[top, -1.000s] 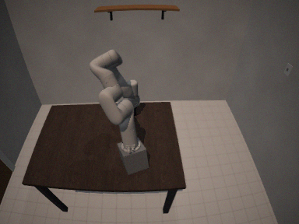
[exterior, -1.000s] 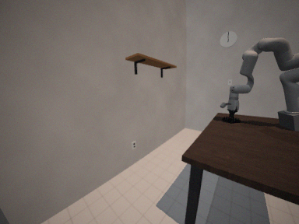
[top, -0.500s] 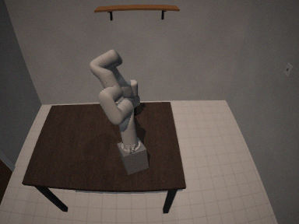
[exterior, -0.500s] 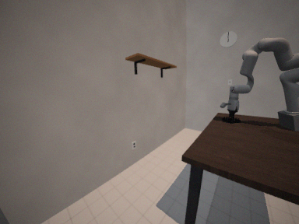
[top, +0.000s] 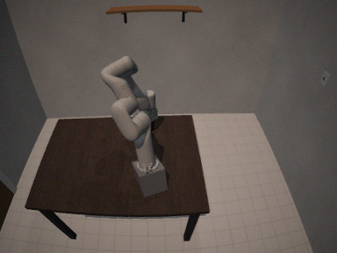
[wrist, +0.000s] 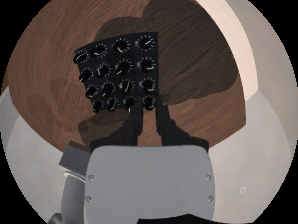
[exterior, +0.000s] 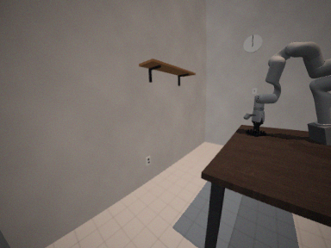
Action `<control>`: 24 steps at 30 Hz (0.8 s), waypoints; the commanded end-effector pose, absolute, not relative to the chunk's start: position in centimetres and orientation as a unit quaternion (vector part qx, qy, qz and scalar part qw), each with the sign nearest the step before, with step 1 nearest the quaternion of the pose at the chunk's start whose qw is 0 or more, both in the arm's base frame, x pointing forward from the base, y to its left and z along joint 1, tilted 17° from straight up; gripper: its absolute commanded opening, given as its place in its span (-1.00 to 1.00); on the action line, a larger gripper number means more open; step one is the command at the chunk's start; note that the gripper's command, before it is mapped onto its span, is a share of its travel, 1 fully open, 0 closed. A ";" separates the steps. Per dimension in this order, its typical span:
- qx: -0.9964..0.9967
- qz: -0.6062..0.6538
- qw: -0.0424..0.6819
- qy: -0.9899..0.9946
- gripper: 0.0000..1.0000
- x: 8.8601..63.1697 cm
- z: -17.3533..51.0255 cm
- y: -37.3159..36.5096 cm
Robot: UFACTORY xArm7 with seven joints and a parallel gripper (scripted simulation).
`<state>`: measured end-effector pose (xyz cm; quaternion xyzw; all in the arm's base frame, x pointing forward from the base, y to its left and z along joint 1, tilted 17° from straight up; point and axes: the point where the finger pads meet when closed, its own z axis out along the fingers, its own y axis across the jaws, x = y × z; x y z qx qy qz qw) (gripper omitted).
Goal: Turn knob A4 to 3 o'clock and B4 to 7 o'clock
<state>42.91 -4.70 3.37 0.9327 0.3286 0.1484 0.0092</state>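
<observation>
A plain room, its exact kind unclear; a dark desk [top: 118, 176] [exterior: 276, 172] stands on pale floor tiles [top: 237, 162] [exterior: 142, 207]; a wooden shelf [top: 154, 9] [exterior: 170, 68] and a round clock [exterior: 250, 44] hang on bare grey walls [top: 211, 66] [exterior: 86, 86]; an outlet [exterior: 148, 160] sits low.

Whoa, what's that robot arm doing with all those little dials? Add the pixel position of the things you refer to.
The robot's gripper [exterior: 256, 133] [wrist: 149, 103] is down at the knob box [exterior: 250, 133] [wrist: 135, 75], a black box with four rows of four knobs, on the table [top: 79, 162] [exterior: 276, 172] [wrist: 200, 107]. Its fingers are slightly apart around a corner knob [wrist: 149, 102]. Its job is to turn two knobs. I can't tell whether either is done.
</observation>
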 end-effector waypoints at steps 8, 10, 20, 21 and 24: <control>0.933 0.149 0.009 0.328 -0.61 43.0 3.5 -4.7; 0.933 0.149 0.009 0.328 -0.61 42.9 3.8 -4.7; 0.933 0.149 0.009 0.329 -0.61 42.2 6.1 -4.9; 0.933 0.149 0.009 0.329 -0.61 42.2 6.1 -4.9; 0.933 0.149 0.010 0.329 -0.61 42.1 6.6 -5.0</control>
